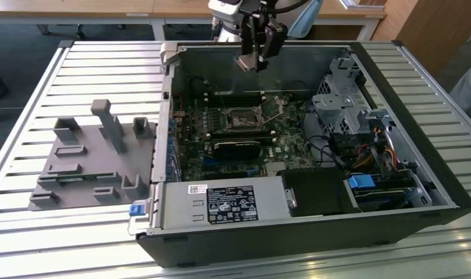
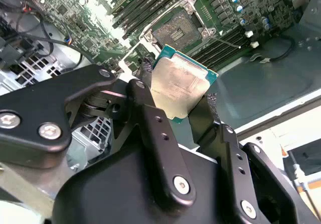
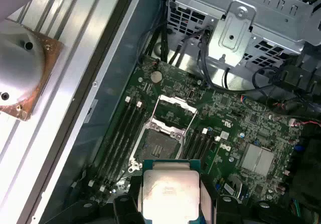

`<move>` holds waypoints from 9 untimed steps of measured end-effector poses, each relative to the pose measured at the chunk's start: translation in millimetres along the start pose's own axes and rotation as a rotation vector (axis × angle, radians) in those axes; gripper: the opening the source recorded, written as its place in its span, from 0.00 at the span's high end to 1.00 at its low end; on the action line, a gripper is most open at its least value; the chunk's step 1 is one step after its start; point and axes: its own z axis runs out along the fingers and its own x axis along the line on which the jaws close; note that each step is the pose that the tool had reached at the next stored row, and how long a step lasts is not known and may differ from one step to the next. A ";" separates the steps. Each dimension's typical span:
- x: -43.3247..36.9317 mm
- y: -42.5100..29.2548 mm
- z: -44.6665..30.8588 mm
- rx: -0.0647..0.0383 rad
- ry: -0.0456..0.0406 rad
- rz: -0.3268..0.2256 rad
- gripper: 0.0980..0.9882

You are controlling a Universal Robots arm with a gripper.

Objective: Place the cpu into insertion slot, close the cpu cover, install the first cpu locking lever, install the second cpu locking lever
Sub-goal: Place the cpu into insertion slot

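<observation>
Right now we see the end effector hanging over the far side of the open computer case, which lies on the slatted table. In the second wrist view its two black fingers are set wide apart and pinch the cpu by two opposite edges, with the silvery top facing the camera. The chip is held in the air, well apart from the green circuit board beneath it.

In the first wrist view the slot lies bare on that board, a dark square in a thin metal rim. The cover sits just beside it and seems to be swung up and away, though we cannot judge its angle well. A grey plastic tray rests on the table at the exterior view's left, beside the case.
</observation>
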 end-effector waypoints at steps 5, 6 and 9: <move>0.2 0.0 1.3 -0.001 -0.0038 0.048 0.50; 0.2 0.0 1.5 -0.001 -0.0045 0.056 0.50; 0.5 0.0 2.2 -0.001 -0.0066 0.081 0.50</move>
